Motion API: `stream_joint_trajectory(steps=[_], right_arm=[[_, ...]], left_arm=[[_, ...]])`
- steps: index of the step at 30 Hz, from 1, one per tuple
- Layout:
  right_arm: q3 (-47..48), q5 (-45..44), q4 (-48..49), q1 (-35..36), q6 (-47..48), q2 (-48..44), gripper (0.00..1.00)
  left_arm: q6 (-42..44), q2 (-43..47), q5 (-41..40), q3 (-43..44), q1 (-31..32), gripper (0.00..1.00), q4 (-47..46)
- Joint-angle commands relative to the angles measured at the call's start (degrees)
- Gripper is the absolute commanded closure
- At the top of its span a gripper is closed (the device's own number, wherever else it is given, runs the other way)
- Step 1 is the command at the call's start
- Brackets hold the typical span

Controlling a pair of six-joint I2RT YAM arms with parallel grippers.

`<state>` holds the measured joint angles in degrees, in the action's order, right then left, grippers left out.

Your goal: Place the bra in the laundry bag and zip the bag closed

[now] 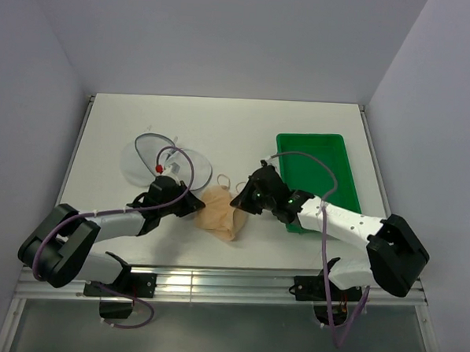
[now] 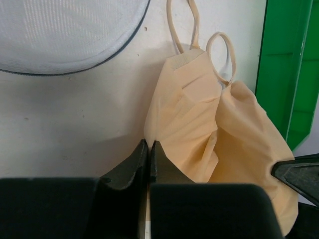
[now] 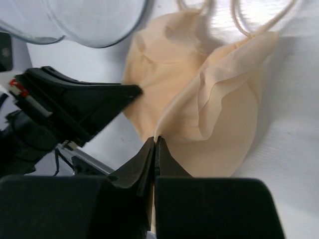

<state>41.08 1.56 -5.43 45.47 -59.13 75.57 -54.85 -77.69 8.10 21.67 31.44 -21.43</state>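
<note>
The bra (image 1: 221, 213) is located at table (image 1: 222, 128) centre, bunched between both grippers. The left gripper (image 1: 197, 208) is positioned at the bra's 9 o'clock edge, with its jaws closed on the fabric. The right gripper (image 1: 238, 200) is positioned at the 3 o'clock edge, with its jaws likewise pinched on a fold. The straps (image 2: 182, 30) are extended toward 12 o'clock. The laundry bag (image 1: 161, 160) is found at 10 o'clock from the bra, near it, and a green tray (image 1: 342, 162) at 2 o'clock.
</note>
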Motion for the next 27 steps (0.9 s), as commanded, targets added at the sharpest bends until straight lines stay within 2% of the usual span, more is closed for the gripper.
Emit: stream_joint_trajectory(steps=[1, 10, 15, 16, 17, 19, 20, 24, 27], right_arm=[[6.36, -1.47, 0.07, 1.81, 0.51, 1.77, 1.00], [18.14, -3.14, 0.25, 5.24, 1.56, 12.84, 1.00], [15.88, -2.27, 5.16, 5.68, -0.54, 19.08, 1.00], [14.57, -2.44, 5.17, 5.77, -0.89, 19.61, 1.00], [13.77, -2.53, 8.04, 5.77, -1.24, 20.57, 1.00], [11.93, -2.53, 9.56, 5.77, -1.95, 21.37, 1.00], [11.57, -2.27, 10.52, 5.68, -2.12, 22.24, 1.00], [10.86, -2.26, 11.32, 5.77, -2.21, 22.69, 0.99], [11.21, -3.49, 10.18, 5.77, -1.34, 21.20, 0.90]], left_arm=[[-0.70, 1.93, -0.71, 0.13, 0.99, 1.00, -0.72], [-2.63, 1.66, -2.21, 0.21, 4.42, 1.00, -1.33], [-3.42, 2.19, -2.91, -0.49, 4.86, 0.98, -1.07], [-3.51, 2.45, -3.09, -0.58, 4.86, 0.95, -0.55], [-3.68, 2.72, -3.70, -0.93, 4.94, 0.86, -0.37], [-3.60, 3.68, -3.79, -1.28, 4.86, 0.77, -0.19], [-3.42, 3.95, -4.05, -1.28, 4.86, 0.67, 0.16], [-2.81, 5.88, -5.37, -1.11, 4.94, 0.54, 2.18], [-2.45, 6.23, -5.99, -0.84, 4.86, 0.52, 3.23]])
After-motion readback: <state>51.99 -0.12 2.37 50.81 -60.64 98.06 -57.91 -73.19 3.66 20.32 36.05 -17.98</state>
